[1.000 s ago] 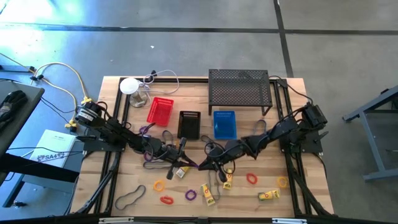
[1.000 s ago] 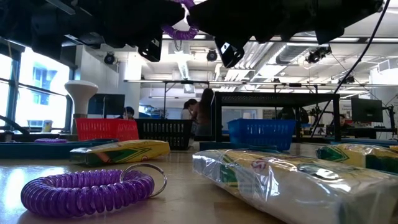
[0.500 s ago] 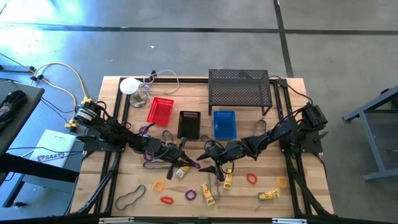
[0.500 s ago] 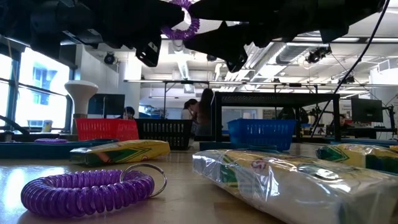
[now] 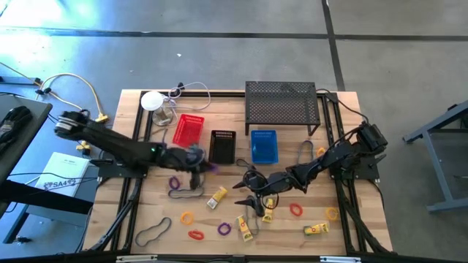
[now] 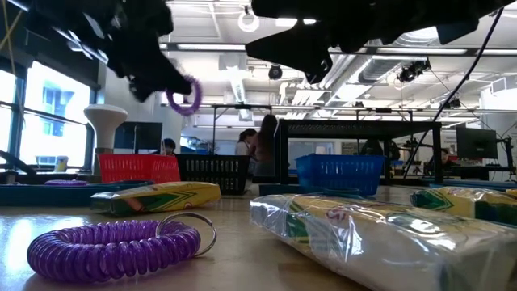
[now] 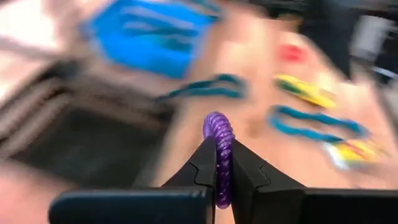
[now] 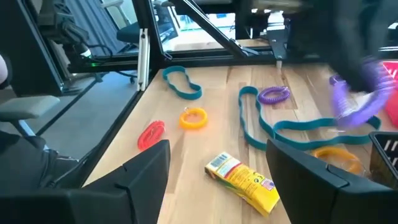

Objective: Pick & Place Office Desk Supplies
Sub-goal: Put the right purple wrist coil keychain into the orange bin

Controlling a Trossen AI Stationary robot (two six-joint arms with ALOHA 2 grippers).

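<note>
Left wrist view: your left gripper (image 7: pixel 222 163) is gripping a purple coil ring (image 7: pixel 219 134), jaws clamped on it, and carrying it in the air just in front of the black basket (image 5: pixel 222 146), between the red basket (image 5: pixel 188 130) and the blue basket (image 5: pixel 265 145). Your right gripper (image 5: pixel 247 193) is hovering with jaws apart over the middle of the table (image 5: pixel 344 230), just beside a yellow packet (image 5: pixel 267 212).
</note>
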